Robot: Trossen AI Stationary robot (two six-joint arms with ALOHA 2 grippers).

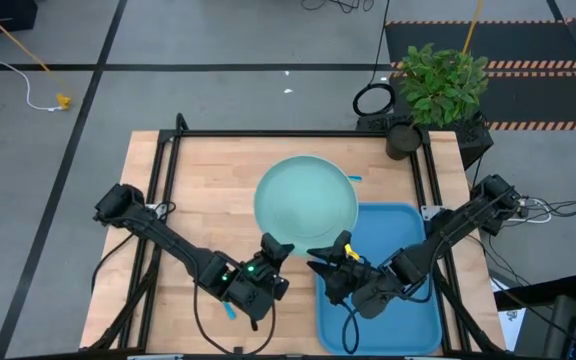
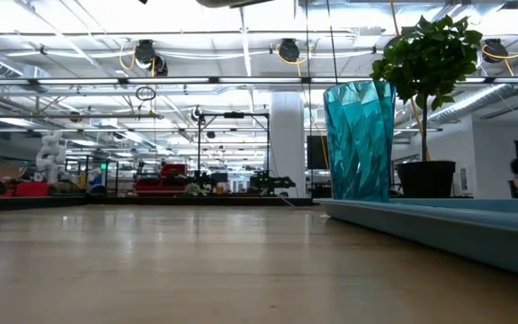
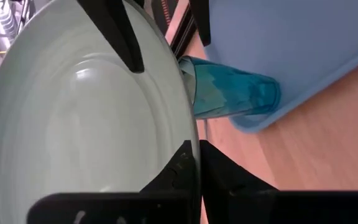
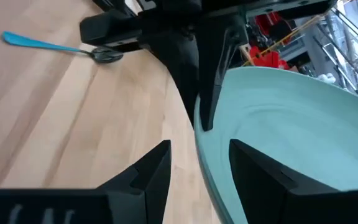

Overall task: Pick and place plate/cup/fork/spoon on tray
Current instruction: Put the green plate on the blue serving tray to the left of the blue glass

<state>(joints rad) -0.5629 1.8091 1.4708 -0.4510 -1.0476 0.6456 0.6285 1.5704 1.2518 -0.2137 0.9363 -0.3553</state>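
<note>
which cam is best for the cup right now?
Low view: the cup stands upright and whole on the tray. Left wrist view shows it partly, behind the plate rim. In the high view the plate hides it; the right wrist view misses it.

Two dark, near-black jointed arms, slim tubular links with bulkier rounded housings at the joints. Left arm point(image 1: 168, 238): small green indicator light glowing at the wrist housing; thin black cable looping off the wrist block. Right arm point(image 1: 448, 232): yellow patch or tag on the block near the fingers; black cable curling beneath the wrist; pale cables trailing from its base joint. Left gripper point(image 1: 277, 247) and right gripper point(image 1: 320, 256): matte black flat-sided fingers point(image 3: 120, 31), tapering to angular, blunt tips, plain surfaces; squared black mounting bar behind each pair.
</note>
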